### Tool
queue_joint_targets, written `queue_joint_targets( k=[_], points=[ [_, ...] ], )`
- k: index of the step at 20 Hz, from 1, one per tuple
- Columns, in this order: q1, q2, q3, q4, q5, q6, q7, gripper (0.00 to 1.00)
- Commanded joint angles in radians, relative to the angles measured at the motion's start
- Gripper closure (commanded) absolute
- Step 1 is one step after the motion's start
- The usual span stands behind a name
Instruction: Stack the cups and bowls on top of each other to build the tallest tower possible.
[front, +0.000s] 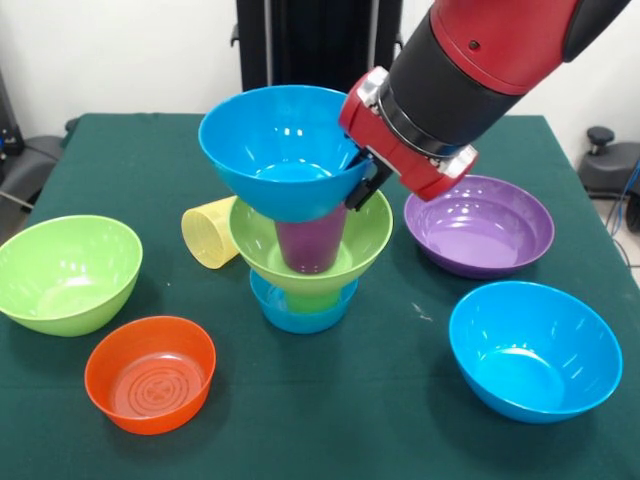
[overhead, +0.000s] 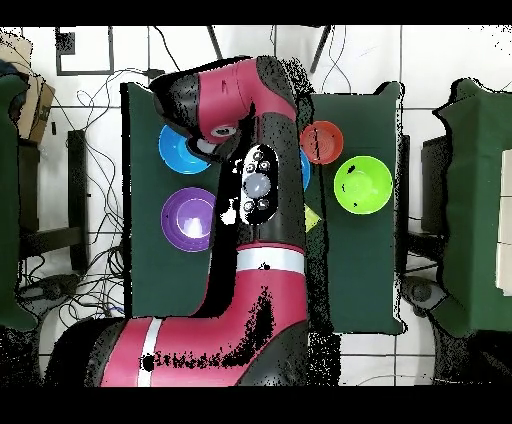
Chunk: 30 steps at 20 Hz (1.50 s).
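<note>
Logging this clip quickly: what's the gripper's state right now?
Gripper: at the rim of the top blue bowl on the tower; shut on the rim.

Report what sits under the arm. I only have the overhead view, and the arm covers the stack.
Observer: The tower has five pieces: small blue bowl, green cup, green bowl, purple cup, blue bowl on top.
Operator: Give me the blue bowl's attitude.
Observer: It looks slightly tilted on the purple cup, not level.
Operator: Place the gripper.
Observer: The gripper is at the blue bowl's rim, on the side toward the purple bowl.
</note>
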<state>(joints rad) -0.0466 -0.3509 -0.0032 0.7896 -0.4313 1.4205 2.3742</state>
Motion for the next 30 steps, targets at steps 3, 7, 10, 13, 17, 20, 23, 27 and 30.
queue_joint_targets(
  k=[3,7,10,13,17,20,23,27,30],
  points=[
    [0.021,0.001,0.039,-0.022,0.010,0.091,-0.071,1.00],
    [0.023,-0.007,0.032,-0.002,0.014,0.080,-0.070,1.00],
    [0.022,-0.006,0.029,-0.005,0.014,0.081,-0.075,1.00],
    [0.020,-0.006,0.027,-0.006,0.011,0.078,-0.081,1.00],
    [0.022,-0.008,0.023,0.001,0.012,0.072,-0.077,1.00],
    [0.023,-0.013,0.020,0.016,0.015,0.061,-0.074,1.00],
    [0.029,-0.017,0.016,0.026,0.019,0.057,-0.065,1.00],
    [0.031,-0.015,0.013,0.028,0.026,0.054,-0.059,1.00],
    [0.033,-0.015,0.008,0.031,0.031,0.050,-0.060,1.00]
  ],
)
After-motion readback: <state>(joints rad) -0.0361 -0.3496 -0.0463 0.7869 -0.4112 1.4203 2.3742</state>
